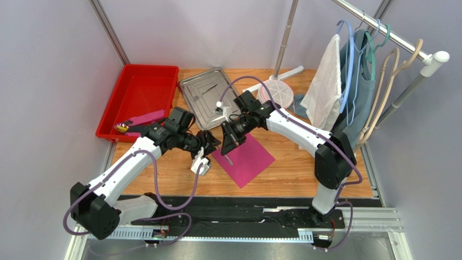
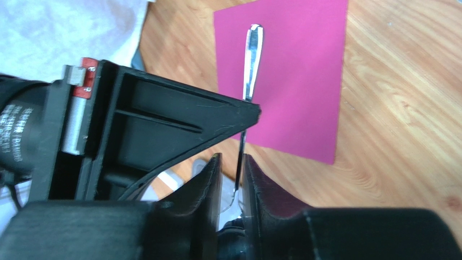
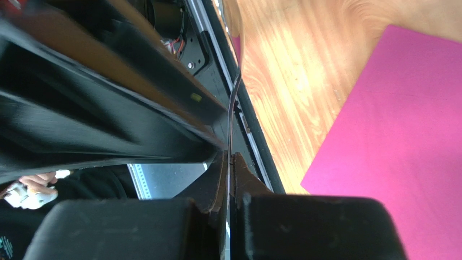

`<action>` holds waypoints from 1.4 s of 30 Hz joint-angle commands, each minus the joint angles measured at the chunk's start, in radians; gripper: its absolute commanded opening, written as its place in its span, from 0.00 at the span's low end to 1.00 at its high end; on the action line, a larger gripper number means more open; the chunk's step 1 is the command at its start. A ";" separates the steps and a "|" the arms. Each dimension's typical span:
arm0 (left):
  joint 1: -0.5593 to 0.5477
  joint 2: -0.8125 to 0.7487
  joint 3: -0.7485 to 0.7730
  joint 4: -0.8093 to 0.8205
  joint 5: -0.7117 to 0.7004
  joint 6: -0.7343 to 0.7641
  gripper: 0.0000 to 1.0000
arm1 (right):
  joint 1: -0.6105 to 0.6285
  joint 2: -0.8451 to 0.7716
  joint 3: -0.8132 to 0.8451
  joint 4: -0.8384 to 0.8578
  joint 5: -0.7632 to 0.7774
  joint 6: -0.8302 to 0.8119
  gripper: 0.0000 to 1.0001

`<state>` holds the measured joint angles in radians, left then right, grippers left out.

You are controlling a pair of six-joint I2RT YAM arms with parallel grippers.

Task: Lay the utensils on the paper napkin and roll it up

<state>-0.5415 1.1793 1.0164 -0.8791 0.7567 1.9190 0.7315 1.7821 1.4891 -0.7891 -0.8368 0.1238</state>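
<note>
Silver is what you're watching, and I'd judge this a handover. Your left hand [image 2: 231, 162] has its fingers parted a little. The utensil [image 2: 252, 54] stands loose in the gap, not pinched. It's slim and mirror-bright, and its rounded handle end reaches over the paper napkin [image 2: 303, 81]. I can't tell whether it touches the sheet. Moving right, your right hand [image 3: 230, 158] is clamped tight on that same piece, seen edge-on, so it likely carries the weight. Beyond it, the magenta square lies flat and unrolled on the bench [image 1: 293, 168].
</note>
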 commanded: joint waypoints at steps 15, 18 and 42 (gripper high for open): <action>0.224 -0.185 0.074 0.794 0.004 -2.454 0.69 | -0.172 -0.325 -0.076 0.421 -0.150 0.327 0.00; 0.224 -0.196 -0.026 1.059 0.018 -2.721 0.67 | -0.172 -0.343 -0.078 0.485 -0.137 0.411 0.00; 0.156 -0.207 -0.246 1.399 -0.168 -3.031 0.45 | -0.077 -0.366 -0.159 0.743 -0.116 0.605 0.00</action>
<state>-0.3725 0.9718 0.7769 0.4618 0.6128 -1.0801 0.6384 1.4494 1.3258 -0.1253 -0.9520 0.7036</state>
